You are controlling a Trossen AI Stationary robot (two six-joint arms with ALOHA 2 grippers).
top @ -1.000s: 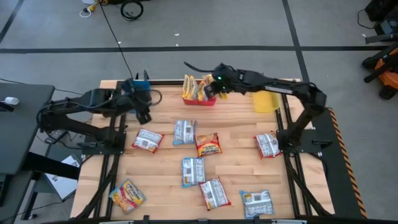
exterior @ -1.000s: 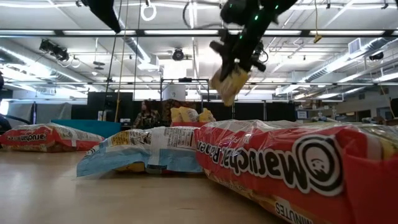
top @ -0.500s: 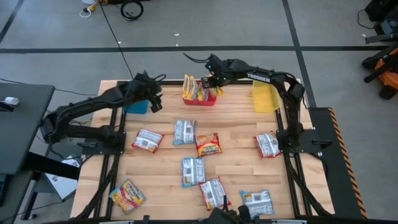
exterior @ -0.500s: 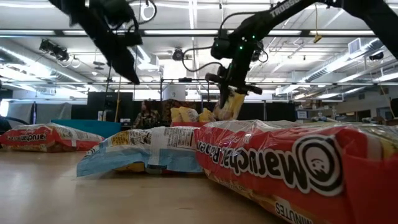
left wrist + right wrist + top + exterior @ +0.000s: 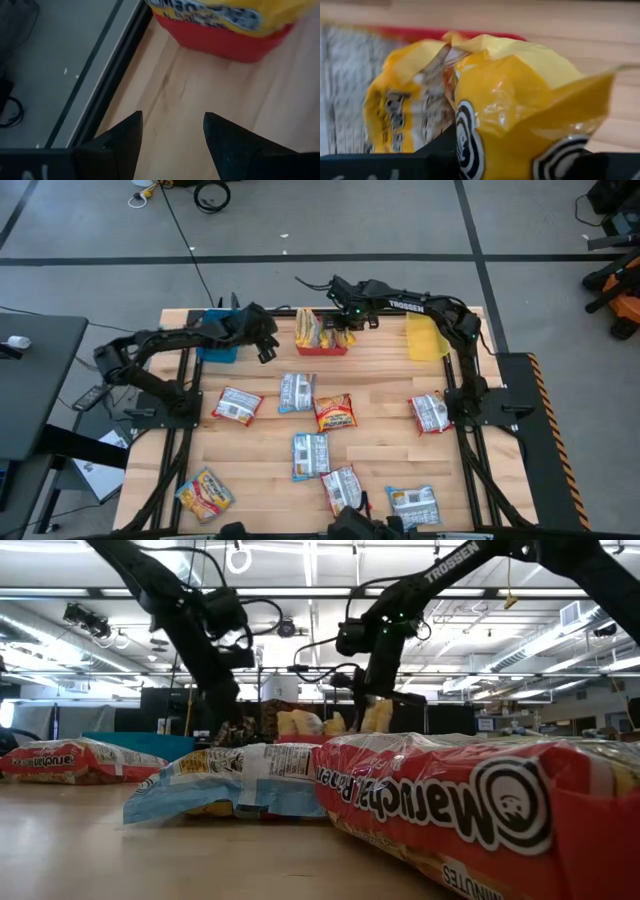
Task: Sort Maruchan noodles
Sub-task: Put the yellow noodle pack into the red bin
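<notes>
Bare wood is lying open between the blue bin [image 5: 216, 347] and the red bin [image 5: 320, 340]. The right gripper [image 5: 347, 321] is blocking the red bin. Loose packets [image 5: 311, 455] are crowding mid-table.

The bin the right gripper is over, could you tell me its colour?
Red bin, seen best in the high view; the right gripper is over it.

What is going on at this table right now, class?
A two-armed robot is sorting noodle packets into coloured bins. The right gripper holds a yellow packet over the red bin, which already has yellow packets in it. The left gripper, jaws open and empty, hangs above the table between the blue bin and the red one. Eight packets lie loose on the table.
</notes>
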